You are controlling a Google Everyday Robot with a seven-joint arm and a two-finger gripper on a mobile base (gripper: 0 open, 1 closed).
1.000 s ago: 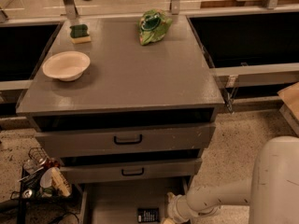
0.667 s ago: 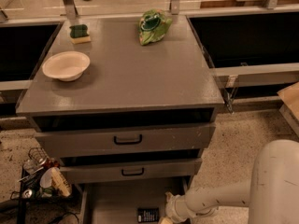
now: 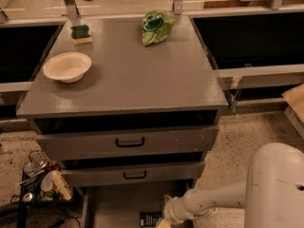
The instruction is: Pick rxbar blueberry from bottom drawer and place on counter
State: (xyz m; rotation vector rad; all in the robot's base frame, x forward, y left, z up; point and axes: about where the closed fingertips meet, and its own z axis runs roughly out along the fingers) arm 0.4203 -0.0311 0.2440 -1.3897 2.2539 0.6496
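Observation:
The rxbar blueberry (image 3: 149,218) is a small dark wrapper lying flat on the floor of the open bottom drawer (image 3: 116,202), close to the picture's lower edge. My gripper (image 3: 160,223) reaches into that drawer from the right on the white arm (image 3: 213,202) and sits right beside the bar's right end, partly cut off by the frame edge. Whether it touches the bar cannot be told. The grey counter (image 3: 133,75) above spreads wide across the cabinet top.
On the counter stand a white bowl (image 3: 67,66) at the left, a green sponge (image 3: 81,33) at the back left and a green bag (image 3: 156,26) at the back. Two black-handled drawers (image 3: 129,142) stand slightly ajar above the bottom one. A wire basket of clutter (image 3: 40,179) sits on the floor at the left.
The arm's wrist has slid a little to the left inside the bottom drawer, closing in on the dark bar. Nothing on the counter has moved.

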